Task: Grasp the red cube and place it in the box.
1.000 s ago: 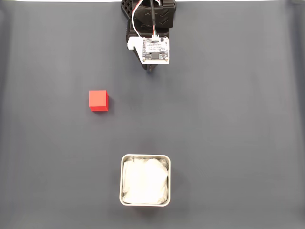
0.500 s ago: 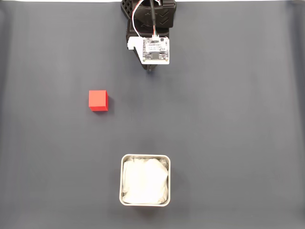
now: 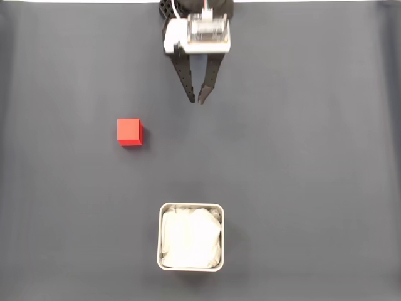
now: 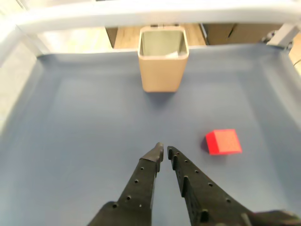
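The red cube (image 3: 130,132) lies on the dark mat, left of centre in the fixed view. In the wrist view the cube (image 4: 224,141) sits to the right of my fingertips and slightly ahead of them. The box (image 3: 190,205), a pale tin with white lining, stands near the bottom edge of the fixed view; in the wrist view the box (image 4: 161,70) is straight ahead and far off. My gripper (image 3: 196,100) hangs at the top centre, above and right of the cube, apart from it. My gripper (image 4: 165,149) has its tips almost together, holding nothing.
The dark grey mat (image 3: 301,163) covers the whole work surface. In the wrist view a pale raised frame (image 4: 141,14) runs along the mat's far edge behind the box, with wooden furniture beyond it.
The arm's wrist has tipped, so the two black fingers now show below the camera board in the fixed view. The cube and the box have not moved.
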